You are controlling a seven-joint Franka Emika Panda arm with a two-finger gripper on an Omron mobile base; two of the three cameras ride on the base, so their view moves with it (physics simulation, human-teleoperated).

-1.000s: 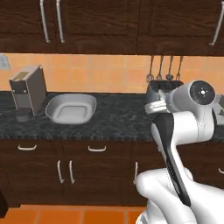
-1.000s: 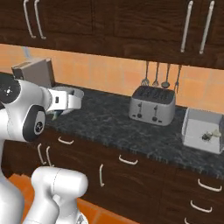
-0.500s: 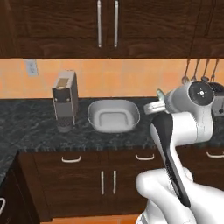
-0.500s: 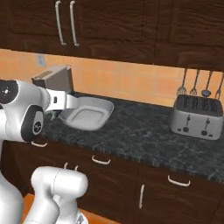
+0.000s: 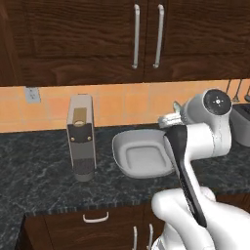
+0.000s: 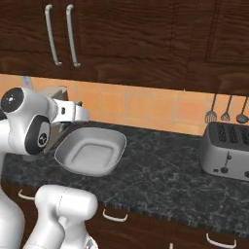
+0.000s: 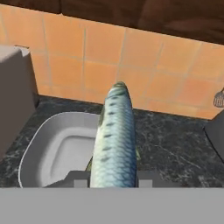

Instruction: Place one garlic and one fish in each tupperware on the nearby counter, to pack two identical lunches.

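At centre frame in the hand view, the hand [image 7: 113, 181] grips the fish [image 7: 114, 138], which juts out over the worktop [image 7: 175, 142]. Tub [image 7: 59, 146] lies lower left, empty. Advise centring the fish over the tub and lowering before release.

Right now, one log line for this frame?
gripper: shut on fish | tupperware: empty, on counter | place fish: not yet
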